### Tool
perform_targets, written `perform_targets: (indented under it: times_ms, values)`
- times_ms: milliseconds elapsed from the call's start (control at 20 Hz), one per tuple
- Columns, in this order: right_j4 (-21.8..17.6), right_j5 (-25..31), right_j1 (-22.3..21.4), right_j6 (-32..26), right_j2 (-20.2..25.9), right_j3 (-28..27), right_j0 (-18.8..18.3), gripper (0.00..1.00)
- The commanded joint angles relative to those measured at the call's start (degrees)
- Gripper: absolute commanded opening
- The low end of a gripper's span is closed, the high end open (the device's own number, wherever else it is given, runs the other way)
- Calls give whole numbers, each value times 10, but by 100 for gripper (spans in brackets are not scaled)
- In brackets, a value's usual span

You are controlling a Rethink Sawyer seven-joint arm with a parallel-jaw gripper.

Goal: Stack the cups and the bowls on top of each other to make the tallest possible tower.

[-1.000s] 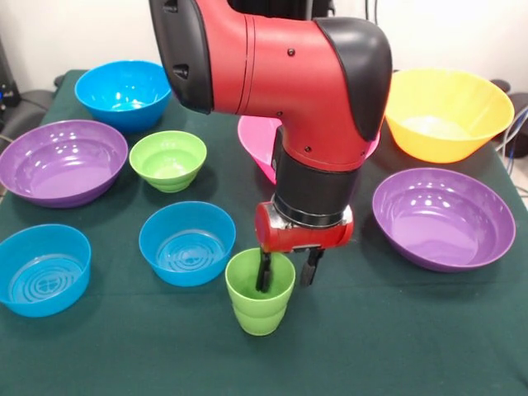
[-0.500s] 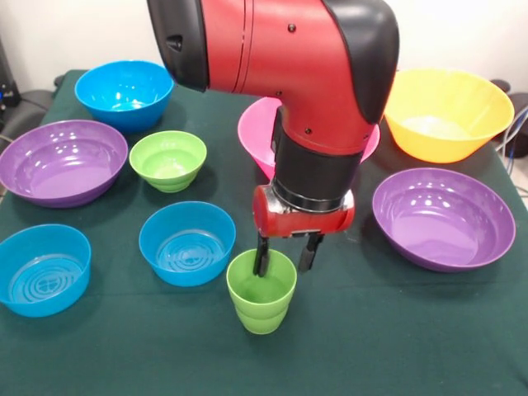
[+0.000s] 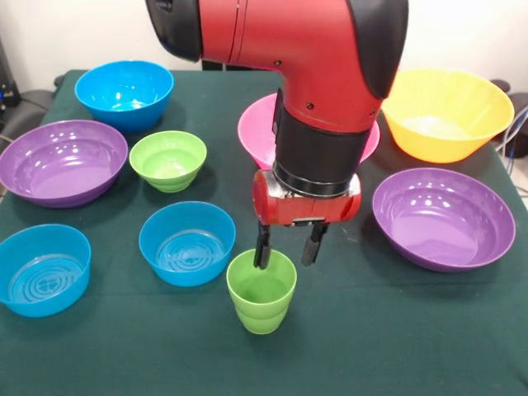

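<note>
tool open astride green cup rim

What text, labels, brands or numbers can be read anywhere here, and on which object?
None. The red and black robot arm, the ridged lime green plastic cup, the glossy plastic bowls and the dark green tablecloth show no readable writing.

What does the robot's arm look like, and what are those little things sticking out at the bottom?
The arm is fat and rounded, shiny red with black sections and small dark screw dots. Below a black cuff sits a red wrist block. The gripper under it has two thin black fingers, like little prongs. No cables or markings show on it.
</note>
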Motion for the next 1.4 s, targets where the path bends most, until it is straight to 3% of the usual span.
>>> perform_targets:
  times_ms: [50,350,900,1400]
  values:
    - [16,53,-13,-82,72,6,-18,100]
    - [25,71,-61,-86,69,58,-32,100]
    - [35,106,-168,-86,48,203,-60,100]
    - [13,95,-210,-60,29,310,-71,100]
